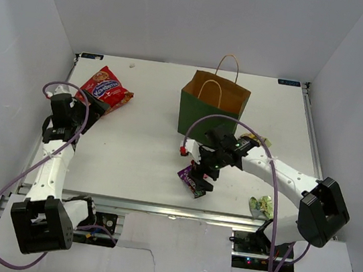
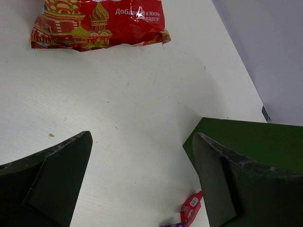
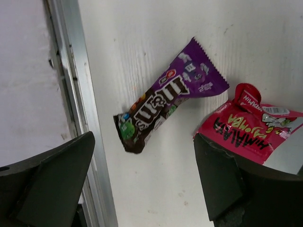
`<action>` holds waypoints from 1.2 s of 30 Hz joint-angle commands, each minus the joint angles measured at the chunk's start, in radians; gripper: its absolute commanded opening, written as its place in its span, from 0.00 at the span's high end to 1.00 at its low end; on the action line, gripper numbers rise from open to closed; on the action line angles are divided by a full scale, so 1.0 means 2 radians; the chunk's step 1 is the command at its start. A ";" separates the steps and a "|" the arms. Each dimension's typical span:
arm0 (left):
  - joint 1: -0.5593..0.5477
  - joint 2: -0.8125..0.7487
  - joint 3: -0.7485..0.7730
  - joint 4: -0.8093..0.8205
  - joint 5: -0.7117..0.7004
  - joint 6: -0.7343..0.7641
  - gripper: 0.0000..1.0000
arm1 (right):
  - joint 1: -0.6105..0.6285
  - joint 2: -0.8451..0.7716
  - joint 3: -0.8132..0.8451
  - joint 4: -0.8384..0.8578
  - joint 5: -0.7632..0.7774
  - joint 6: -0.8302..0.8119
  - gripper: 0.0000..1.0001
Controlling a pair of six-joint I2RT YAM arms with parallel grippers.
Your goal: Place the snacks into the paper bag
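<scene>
Two arms work over a white table [image 1: 140, 144], and none of the snacks in view is packed yet. The paper bag [image 1: 211, 116] stands upright near the far edge, mouth open, handles up. A big red chip bag [image 1: 107, 88] lies flat well to its left, just beyond the left gripper [image 2: 142, 142], whose jaws are spread wide and hold nothing.

The right gripper [image 3: 144, 139] hangs in front of the bag, also wide open and empty, over a purple candy packet [image 3: 165, 101] that lies at a slant by the table's near rail. A pink packet [image 3: 241, 130] lies just beside it, close to one finger. A small light-green wrapper [image 1: 261, 205] sits by the near edge, next to the right arm.

Likely trouble: closing here could catch the pink packet along with the purple one, or nip the purple one by a corner so it slips on the way up. The bag looks light, and the arm or its looping cable could tip it. The green wrapper could be swept off the edge.
</scene>
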 commanded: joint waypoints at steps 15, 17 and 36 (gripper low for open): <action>0.003 -0.109 -0.023 -0.082 -0.039 0.033 0.02 | 0.085 0.064 -0.006 0.122 0.227 0.273 0.18; 0.003 -0.128 -0.030 -0.086 -0.039 0.030 0.02 | 0.085 0.082 -0.005 0.125 0.242 0.275 0.21; 0.003 -0.179 -0.053 -0.111 -0.040 0.011 0.02 | 0.085 0.128 0.014 0.103 0.144 0.228 0.79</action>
